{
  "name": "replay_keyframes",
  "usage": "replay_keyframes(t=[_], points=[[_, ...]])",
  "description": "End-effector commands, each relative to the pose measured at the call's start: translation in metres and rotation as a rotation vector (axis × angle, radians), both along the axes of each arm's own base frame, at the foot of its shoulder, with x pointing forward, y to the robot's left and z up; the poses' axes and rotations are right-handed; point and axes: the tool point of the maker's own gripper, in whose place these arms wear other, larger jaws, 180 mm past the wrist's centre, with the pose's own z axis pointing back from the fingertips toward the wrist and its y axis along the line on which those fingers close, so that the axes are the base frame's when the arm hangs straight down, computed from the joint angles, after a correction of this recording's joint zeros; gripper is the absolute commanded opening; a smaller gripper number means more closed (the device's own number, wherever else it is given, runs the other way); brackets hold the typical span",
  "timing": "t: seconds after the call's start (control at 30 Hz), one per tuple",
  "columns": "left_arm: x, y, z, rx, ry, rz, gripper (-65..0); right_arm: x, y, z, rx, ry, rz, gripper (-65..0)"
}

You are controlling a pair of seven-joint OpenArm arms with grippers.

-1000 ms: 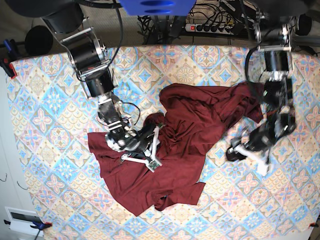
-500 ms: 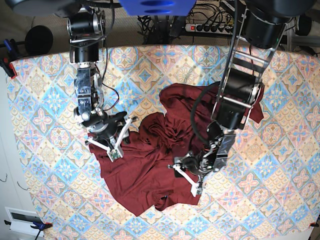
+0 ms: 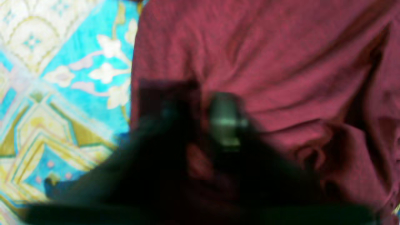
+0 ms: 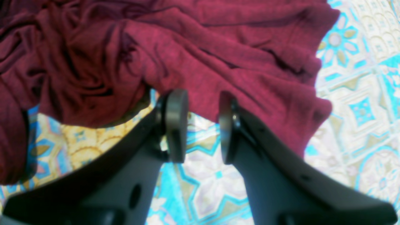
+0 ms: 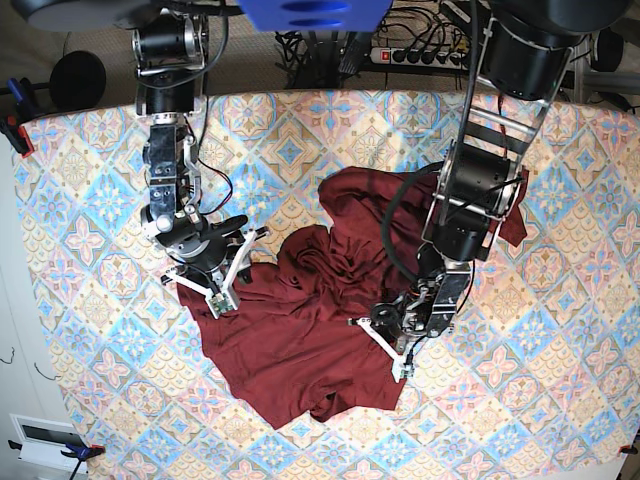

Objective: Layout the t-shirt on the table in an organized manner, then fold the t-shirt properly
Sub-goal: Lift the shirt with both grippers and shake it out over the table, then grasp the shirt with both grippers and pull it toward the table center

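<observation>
Maroon t-shirt (image 3: pixel 265 62) behind blurred left gripper (image 3: pixel 200 125), fingers indistinct.

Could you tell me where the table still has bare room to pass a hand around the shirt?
The table shows bare cloth along the base view's left side, beyond the right gripper, and at the lower right, below the left gripper. The middle is crowded: the crumpled t-shirt and both arms fill it.
</observation>
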Motion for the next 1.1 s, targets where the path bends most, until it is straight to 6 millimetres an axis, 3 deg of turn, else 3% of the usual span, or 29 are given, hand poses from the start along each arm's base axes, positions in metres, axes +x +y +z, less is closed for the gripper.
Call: replay_keyframes(t=[0.0, 0.07, 0.17, 0.37, 0.6, 0.77, 0.87, 0.93, 1.07], points=[[0.005, 0.012, 0.007, 0.002, 0.007, 0.017, -65.0, 0.012, 0.0, 0.018, 0.011, -0.059, -0.001, -48.4], [0.005, 0.032, 0.007, 0.016, 0.009, 0.043, -65.0, 0.012, 0.0, 0.018, 0.011, -0.059, -0.001, -48.4], [0.014, 0.076, 0.025, 0.018, -0.048, 0.111, -65.0, 0.011, 0.001, 0.017, 0.014, -0.058, 0.0, -48.4], [-0.003, 0.184, 0.058, -0.098, -0.114, 0.355, -65.0, 0.009, 0.008, 0.03, 0.015, -0.094, 0.028, -48.4], [-0.055, 0.298, 0.078, -0.091, -0.193, 0.587, -65.0, -0.032, 0.078, 0.034, 0.082, -0.096, 0.291, -48.4], [-0.116, 0.372, 0.07, -0.05, -0.183, 0.754, -65.0, -0.068, 0.111, 0.024, 0.048, -0.045, 0.452, -48.4], [-0.147, 0.392, 0.058, -0.017, -0.146, 0.797, -65.0, -0.078, 0.126, 0.023, 0.044, -0.037, 0.508, -48.4], [-0.158, 0.399, 0.059, 0.017, -0.141, 0.787, -65.0, -0.084, 0.135, 0.021, 0.041, -0.03, 0.538, -48.4], [-0.163, 0.384, 0.086, 0.111, -0.216, 0.666, -65.0, -0.093, 0.141, 0.014, 0.003, 0.012, 0.576, -42.9]])
